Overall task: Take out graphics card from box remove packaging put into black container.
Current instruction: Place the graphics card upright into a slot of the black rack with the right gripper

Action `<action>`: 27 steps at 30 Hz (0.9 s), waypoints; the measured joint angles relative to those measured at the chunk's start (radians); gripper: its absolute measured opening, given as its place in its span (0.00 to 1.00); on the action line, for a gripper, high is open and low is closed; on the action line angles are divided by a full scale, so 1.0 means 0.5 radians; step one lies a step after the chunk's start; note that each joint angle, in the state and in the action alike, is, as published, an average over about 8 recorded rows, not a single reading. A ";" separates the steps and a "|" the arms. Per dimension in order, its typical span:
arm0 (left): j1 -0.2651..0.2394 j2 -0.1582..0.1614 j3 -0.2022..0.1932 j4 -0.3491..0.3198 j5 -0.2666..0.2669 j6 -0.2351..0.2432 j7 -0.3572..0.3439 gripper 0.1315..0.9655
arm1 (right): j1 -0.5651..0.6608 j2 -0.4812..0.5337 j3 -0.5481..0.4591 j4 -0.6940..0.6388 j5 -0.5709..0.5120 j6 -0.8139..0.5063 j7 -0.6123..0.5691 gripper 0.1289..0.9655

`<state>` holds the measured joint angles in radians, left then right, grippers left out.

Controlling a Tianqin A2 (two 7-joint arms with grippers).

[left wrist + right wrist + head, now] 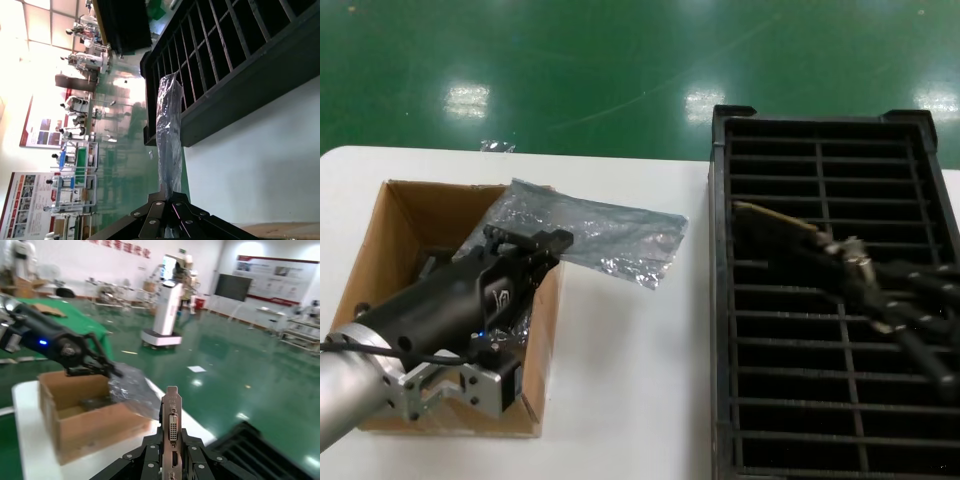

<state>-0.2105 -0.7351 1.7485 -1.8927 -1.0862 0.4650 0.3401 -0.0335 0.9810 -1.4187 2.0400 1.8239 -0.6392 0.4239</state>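
Head view: the left tool point(535, 243) sits over the cardboard box point(400, 215) on the white tabletop point(630, 370), clenched on the empty packaging point(595, 235), which drapes out past the box's far right corner. The right tool point(840, 258) grips the graphics card point(775, 222) above the black container point(825, 300).

Left wrist: the bag hangs pinched between the fingers point(160, 212).

Right wrist: the card's metal bracket point(171, 427) stands upright in the closed tool.
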 joint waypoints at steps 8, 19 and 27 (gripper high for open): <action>0.000 0.000 0.000 0.000 0.000 0.000 0.000 0.01 | -0.190 -0.080 0.310 0.006 -0.073 -0.063 0.050 0.07; 0.000 0.000 0.000 0.000 0.000 0.000 0.000 0.01 | -0.194 -0.087 0.316 0.004 -0.080 -0.060 0.054 0.07; 0.000 0.000 0.000 0.000 0.000 0.000 0.000 0.01 | -0.052 0.050 0.189 0.030 -0.152 -0.108 0.102 0.07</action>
<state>-0.2105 -0.7351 1.7485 -1.8927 -1.0862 0.4650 0.3401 -0.0596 1.0059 -1.3242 2.0549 1.7477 -0.6932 0.4751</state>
